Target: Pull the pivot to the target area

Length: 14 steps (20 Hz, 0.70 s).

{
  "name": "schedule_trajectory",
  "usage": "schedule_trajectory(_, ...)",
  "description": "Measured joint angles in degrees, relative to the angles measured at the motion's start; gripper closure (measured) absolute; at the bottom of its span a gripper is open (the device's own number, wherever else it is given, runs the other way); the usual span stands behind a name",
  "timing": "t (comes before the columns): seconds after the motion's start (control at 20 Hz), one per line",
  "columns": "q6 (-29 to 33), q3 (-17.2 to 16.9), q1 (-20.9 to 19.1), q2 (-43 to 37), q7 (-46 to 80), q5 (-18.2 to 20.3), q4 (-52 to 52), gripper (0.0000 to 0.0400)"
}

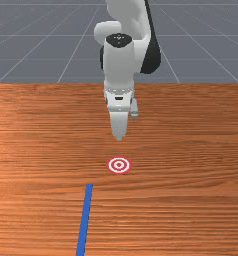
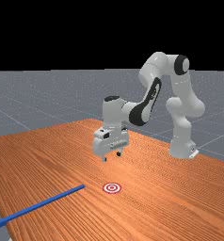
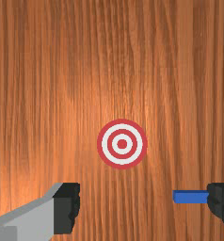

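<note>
Blue, slim bar (presumably the pivot) lies at the front view's near left, off the red-and-white ringed target; the white two-fingered tool hangs released, probably to straddle the bar.

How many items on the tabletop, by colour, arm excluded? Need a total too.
Blue: 1 (long bar)
Red and white: 1 (round target)
Total: 2
</note>
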Motion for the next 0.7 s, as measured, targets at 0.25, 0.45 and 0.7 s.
schedule_trajectory(0.25, -31.3, 0.0, 0.0, -5.1, 0.0, 0.0, 24.7, 0.0367)
schedule_trajectory(0.45, -36.5, 0.1, 0.1, -2.7, 0.3, 0.0, 29.2, 0.0050)
schedule_trajectory(0.7, -35.9, 1.3, -0.6, 2.8, -9.7, -0.9, 37.1, 0.0003)
